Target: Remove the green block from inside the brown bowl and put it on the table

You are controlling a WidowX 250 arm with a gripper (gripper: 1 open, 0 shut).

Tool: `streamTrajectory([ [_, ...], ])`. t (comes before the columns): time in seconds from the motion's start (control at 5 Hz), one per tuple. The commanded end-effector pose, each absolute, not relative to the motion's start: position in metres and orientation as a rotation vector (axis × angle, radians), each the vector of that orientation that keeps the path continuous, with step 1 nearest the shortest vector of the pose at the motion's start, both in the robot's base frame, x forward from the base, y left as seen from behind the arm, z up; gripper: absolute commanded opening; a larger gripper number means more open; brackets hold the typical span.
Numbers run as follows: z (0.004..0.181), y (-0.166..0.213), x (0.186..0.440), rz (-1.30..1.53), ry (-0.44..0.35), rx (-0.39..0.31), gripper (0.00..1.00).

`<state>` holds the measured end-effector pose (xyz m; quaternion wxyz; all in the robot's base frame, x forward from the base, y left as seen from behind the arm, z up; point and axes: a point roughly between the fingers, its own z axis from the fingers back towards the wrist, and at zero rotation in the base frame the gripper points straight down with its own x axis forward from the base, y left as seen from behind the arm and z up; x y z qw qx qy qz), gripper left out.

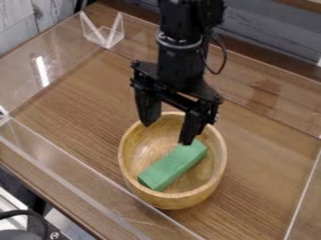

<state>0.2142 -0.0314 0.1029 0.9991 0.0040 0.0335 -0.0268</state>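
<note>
Far left first: a clear plastic piece [103,30] stands folded like a little tent at the back of the surface [88,98], just beside the low clear wall [38,66] that runs down the left side. The wood grain of the surface runs in long plank lines across the middle.

Now to the centre, and here is the black arm [186,33] reaching straight down from the top of the view. Its gripper [172,131] hangs over the far half of the brown bowl [131,155], with the fingers [146,108] spread wide apart, nothing between them. The left one sits just above the far rim, the right one dips lower, its tip near the far end of the green block [172,166] (whether it actually touches the block I cannot tell from this angle).

The green block lies flat inside the bowl, slanting from near-left to far-right across the bottom. The bowl itself rests on the surface, right of centre and toward the near side.

On the right, bare wood and another clear wall [301,202] along the edge, catching some glare
</note>
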Motion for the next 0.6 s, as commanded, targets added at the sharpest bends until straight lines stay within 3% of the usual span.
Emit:
streamTrajectory([
  [0.0,0.106,-0.034,0.213,-0.065,0.023,0.008,1.0],
  [0.4,0.083,-0.039,0.205,-0.062,0.003,0.005,1.0],
])
